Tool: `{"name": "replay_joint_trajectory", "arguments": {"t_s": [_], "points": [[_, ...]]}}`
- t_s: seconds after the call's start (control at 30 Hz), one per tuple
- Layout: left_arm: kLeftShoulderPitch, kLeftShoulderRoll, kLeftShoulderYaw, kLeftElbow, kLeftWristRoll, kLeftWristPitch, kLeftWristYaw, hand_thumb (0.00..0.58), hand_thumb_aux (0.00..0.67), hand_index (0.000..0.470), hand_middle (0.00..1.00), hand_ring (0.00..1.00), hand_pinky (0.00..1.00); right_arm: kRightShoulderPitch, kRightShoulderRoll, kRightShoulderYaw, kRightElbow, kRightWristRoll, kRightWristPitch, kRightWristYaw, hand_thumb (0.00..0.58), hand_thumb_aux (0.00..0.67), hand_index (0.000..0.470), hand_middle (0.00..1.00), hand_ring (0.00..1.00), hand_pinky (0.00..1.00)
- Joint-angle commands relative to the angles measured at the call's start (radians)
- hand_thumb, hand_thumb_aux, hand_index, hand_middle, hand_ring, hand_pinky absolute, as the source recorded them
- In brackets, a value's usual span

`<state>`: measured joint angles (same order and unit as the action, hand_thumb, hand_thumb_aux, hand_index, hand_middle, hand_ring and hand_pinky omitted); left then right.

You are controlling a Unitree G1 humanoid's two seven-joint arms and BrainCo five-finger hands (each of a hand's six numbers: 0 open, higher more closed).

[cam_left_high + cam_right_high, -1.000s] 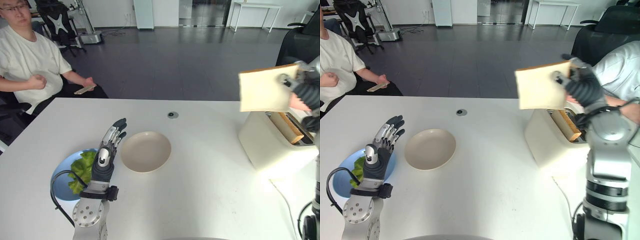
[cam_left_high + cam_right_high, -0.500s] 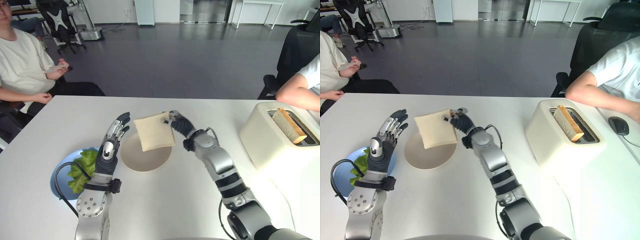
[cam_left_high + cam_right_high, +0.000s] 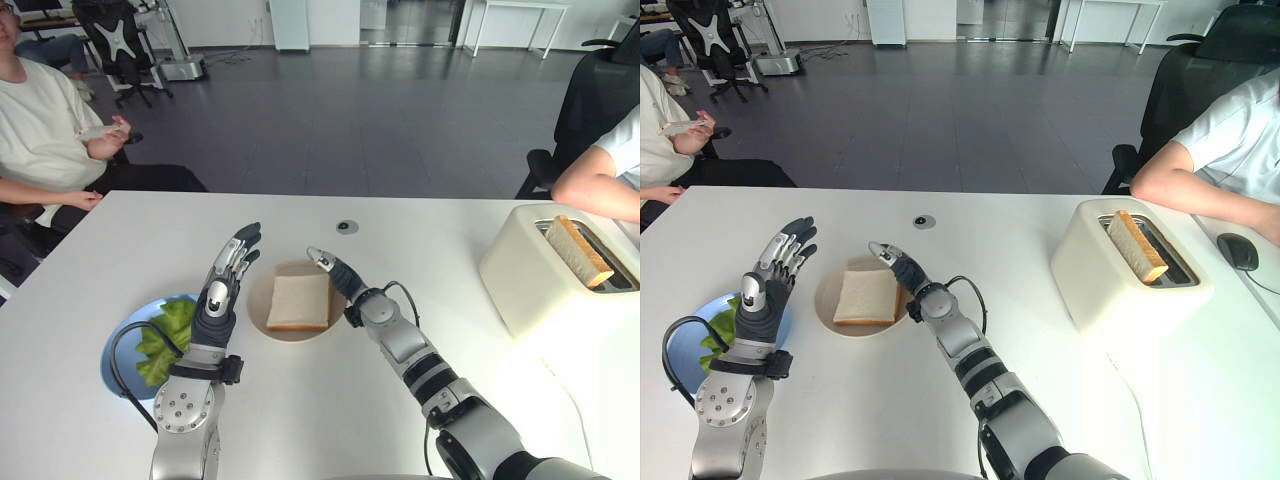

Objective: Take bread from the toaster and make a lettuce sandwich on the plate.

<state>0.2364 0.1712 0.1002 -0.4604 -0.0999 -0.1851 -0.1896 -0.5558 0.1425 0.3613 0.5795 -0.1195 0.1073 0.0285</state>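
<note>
White bread (image 3: 299, 301) lies flat on the plate (image 3: 256, 305) on the counter (image 3: 300, 400). The right robot hand (image 3: 335, 272), fingers straight and empty, hovers beside the bread, clear of the plate's rim. The left robot hand (image 3: 225, 275) stands spread and empty near the lettuce (image 3: 165, 335). A second slice (image 3: 578, 250) stands in the toaster (image 3: 540, 290).

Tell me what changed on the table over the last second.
The right robot hand carried a bread slice from above the toaster leftward down to the plate and let go; the slice now lies flat there, the hand open beside it. Unchanged: left robot hand raised open by the lettuce, second slice in the toaster.
</note>
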Motion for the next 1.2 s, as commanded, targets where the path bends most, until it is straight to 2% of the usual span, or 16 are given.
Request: {"name": "replay_joint_trajectory", "arguments": {"t_s": [0.03, 0.17, 0.27, 0.43, 0.5, 0.73, 0.97, 1.07, 1.1, 1.13, 1.17, 1.2], "points": [[-0.022, 0.026, 0.035, 0.016, -0.017, 0.019, -0.007, 0.0, 0.0, 0.0, 0.0, 0.0, 0.0, -0.029, -0.019, 0.04, -0.127, -0.123, -0.054, -0.058, 0.0, 0.0, 0.0, 0.0, 0.0, 0.0], [-0.027, 0.072, 0.072, 0.021, -0.005, 0.027, -0.024, 0.0, 0.0, 0.0, 0.0, 0.0, 0.0, 0.107, -0.125, 0.045, -0.461, -0.269, -0.028, -0.089, 0.0, 0.0, 0.0, 0.0, 0.0, 0.0], [-0.005, 0.213, 0.17, 0.122, 0.086, 0.004, -0.059, 0.0, 0.0, 0.0, 0.0, 0.0, 0.0, 0.311, -0.201, -0.072, -0.717, -0.181, -0.027, -0.04, 0.0, 0.0, 0.0, 0.0, 0.0, 0.0], [0.038, 0.475, 0.266, 0.409, 0.298, -0.03, -0.073, 0.0, 0.0, 0.0, 0.0, 0.0, 0.0, 0.617, -0.256, -0.254, -0.923, -0.055, -0.028, -0.013, 0.0, 0.0, 0.0, 0.0, 0.0, 0.0], [0.049, 0.55, 0.269, 0.485, 0.366, -0.032, -0.074, 0.0, 0.0, 0.0, 0.0, 0.0, 0.0, 0.69, -0.25, -0.293, -0.961, -0.02, -0.027, -0.016, 0.0, 0.0, 0.0, 0.0, 0.0, 0.0], [0.097, 0.705, 0.162, 0.596, 0.671, -0.006, -0.005, 0.0, 0.0, 0.0, 0.0, 0.0, 0.0, 0.729, -0.25, -0.352, -1.044, 0.038, 0.017, 0.01, 0.0, 0.0, 0.0, 0.0, 0.0, 0.0], [0.075, 0.758, 0.073, 0.664, 0.845, 0.013, 0.115, 0.0, 0.0, 0.0, 0.0, 0.0, 0.0, 0.771, -0.225, -0.336, -1.117, 0.062, 0.054, 0.018, 0.0, 0.0, 0.0, 0.0, 0.0, 0.0], [0.061, 0.764, 0.044, 0.694, 0.871, 0.016, 0.149, 0.255, 0.168, 0.118, 0.0, 0.0, 0.0, 0.784, -0.224, -0.346, -1.13, 0.069, 0.062, 0.021, 0.0, 0.0, 0.0, 0.0, 0.0, 0.0], [0.052, 0.768, 0.035, 0.706, 0.875, 0.016, 0.158, 0.382, 0.279, 0.195, 0.0, 0.0, 0.0, 0.787, -0.223, -0.348, -1.138, 0.071, 0.067, 0.022, 0.0, 0.0, 0.0, 0.0, 0.0, 0.0], [0.045, 0.77, 0.029, 0.714, 0.878, 0.013, 0.167, 0.482, 0.394, 0.276, 0.0, 0.0, 0.0, 0.789, -0.223, -0.35, -1.145, 0.072, 0.071, 0.022, 0.0, 0.0, 0.0, 0.0, 0.0, 0.0], [0.039, 0.772, 0.022, 0.721, 0.876, 0.009, 0.175, 0.551, 0.52, 0.365, 0.0, 0.0, 0.0, 0.79, -0.223, -0.35, -1.151, 0.073, 0.073, 0.022, 0.0, 0.0, 0.0, 0.0, 0.0, 0.0], [0.034, 0.771, 0.017, 0.722, 0.873, 0.005, 0.18, 0.58, 0.654, 0.459, 0.0, 0.0, 0.0, 0.791, -0.222, -0.352, -1.153, 0.074, 0.074, 0.02, 0.0, 0.0, 0.0, 0.0, 0.0, 0.0]]}}
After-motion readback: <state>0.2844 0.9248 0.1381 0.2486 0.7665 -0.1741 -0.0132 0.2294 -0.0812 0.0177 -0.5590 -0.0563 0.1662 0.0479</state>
